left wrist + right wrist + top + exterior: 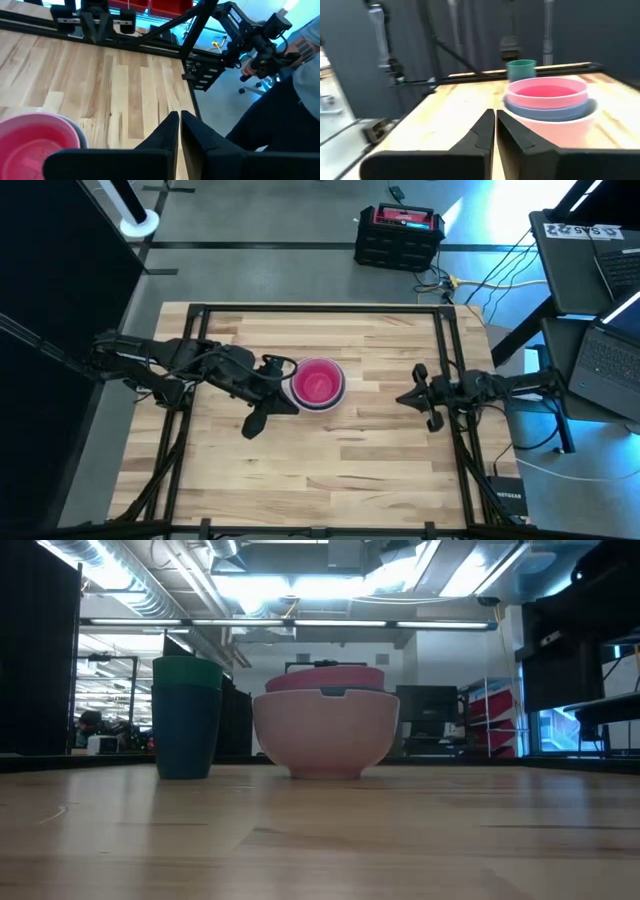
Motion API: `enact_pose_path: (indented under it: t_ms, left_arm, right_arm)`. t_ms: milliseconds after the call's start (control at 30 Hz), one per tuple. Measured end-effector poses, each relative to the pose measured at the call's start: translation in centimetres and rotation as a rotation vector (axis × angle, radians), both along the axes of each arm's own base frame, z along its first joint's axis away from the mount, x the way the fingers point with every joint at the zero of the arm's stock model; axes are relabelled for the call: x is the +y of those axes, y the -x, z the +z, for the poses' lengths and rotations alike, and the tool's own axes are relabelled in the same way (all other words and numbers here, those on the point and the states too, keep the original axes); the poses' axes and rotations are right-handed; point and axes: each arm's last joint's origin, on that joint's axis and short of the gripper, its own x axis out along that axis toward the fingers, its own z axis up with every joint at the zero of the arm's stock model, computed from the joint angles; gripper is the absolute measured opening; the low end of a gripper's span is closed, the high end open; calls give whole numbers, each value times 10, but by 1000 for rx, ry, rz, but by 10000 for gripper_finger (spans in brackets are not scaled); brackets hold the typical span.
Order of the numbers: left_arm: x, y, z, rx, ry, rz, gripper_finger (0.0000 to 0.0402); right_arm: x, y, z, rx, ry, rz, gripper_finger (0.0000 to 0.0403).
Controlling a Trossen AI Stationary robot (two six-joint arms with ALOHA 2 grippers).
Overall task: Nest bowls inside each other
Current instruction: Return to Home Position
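Note:
The bowls stand nested in one stack at the table's middle. A magenta bowl is on top, a blue one is below it, and a pale pink one is outermost, resting on the wood. A small green cup stands upright beside the stack. My left gripper hovers shut just left and near of the stack, above the table; the magenta rim shows beside its fingers. My right gripper is shut and level near the right edge, pointing at the stack.
A black frame borders the tabletop on its far, left and right sides. Bare wood lies near and right of the stack. Beyond the right edge, the left wrist view shows part of a person. A black-and-red case sits on the floor behind.

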Motion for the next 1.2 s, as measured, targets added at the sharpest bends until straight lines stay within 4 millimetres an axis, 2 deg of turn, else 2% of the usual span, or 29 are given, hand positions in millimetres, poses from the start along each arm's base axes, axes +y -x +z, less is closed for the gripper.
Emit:
enact_pose_path:
  t_ms: [400, 533, 600, 700, 800, 967, 1200]
  left_arm:
    - [6, -5, 4, -106, -127, 52, 0]
    - [12, 2, -7, -212, -133, 60, 0]
    - [16, 9, -22, -271, -110, 60, 0]
    - [21, 22, -59, -332, -47, 62, 0]
    - [25, 43, -95, -375, 21, 79, 0]
    - [27, 80, -142, -485, 115, 80, 0]
    - [33, 119, -178, -548, 129, 73, 0]
  right_arm:
    - [-7, -1, 0, 1, 8, -67, 1]
    - [-6, -1, 0, 1, 8, -66, 1]
    - [-6, -1, 0, 2, 8, -67, 1]
    - [-6, -1, 0, 2, 8, -67, 1]
    - [-6, -1, 0, 2, 9, -67, 1]
    - [-6, -1, 0, 2, 9, -67, 1]
    - [-6, -1, 0, 3, 9, -67, 1]
